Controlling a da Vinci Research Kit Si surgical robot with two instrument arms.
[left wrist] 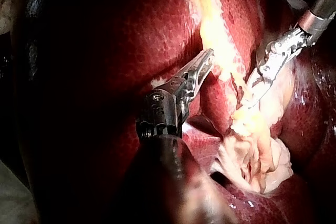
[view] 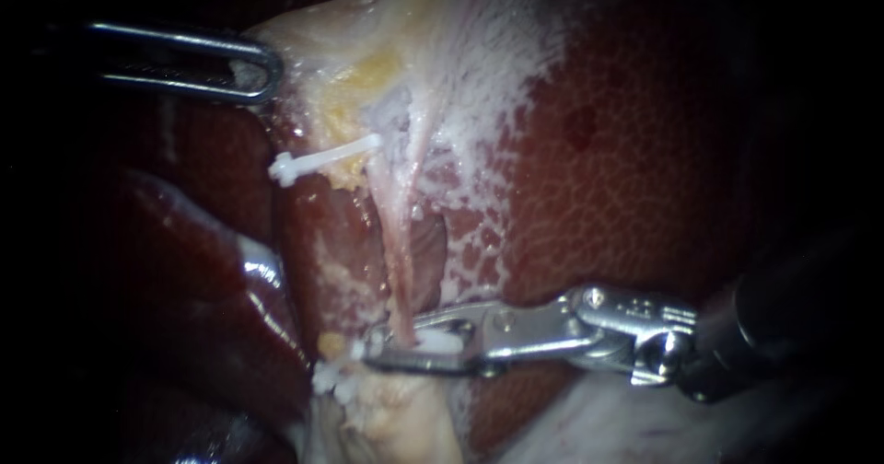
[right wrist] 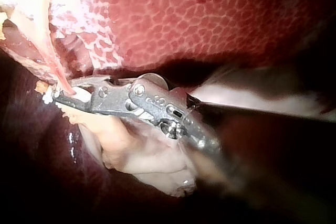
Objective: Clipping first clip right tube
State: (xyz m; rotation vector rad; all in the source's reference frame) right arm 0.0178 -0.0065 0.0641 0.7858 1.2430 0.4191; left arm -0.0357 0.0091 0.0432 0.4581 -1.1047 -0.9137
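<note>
A thin pink tube [view: 398,252] runs down from the pale yellow tissue [view: 368,68] to my right instrument [view: 387,342]. Its jaws straddle the tube's lower end, shut on a white clip [view: 440,341] between them. In the right wrist view the same narrow jaws [right wrist: 55,95] cross the tube [right wrist: 58,74]. Another white clip [view: 322,158] lies across the tissue higher up, left of the tube. My left instrument [view: 262,68] is at the upper left, its jaws together on the edge of the pale tissue; the left wrist view shows its tip [left wrist: 207,56] against that tissue.
Mottled red liver [view: 626,151] fills the right half. A dark glossy lobe [view: 212,317] bulges at the lower left. Pale fatty tissue [view: 405,418] hangs under the right jaws. In the left wrist view my right instrument [left wrist: 251,97] comes in beside the left one.
</note>
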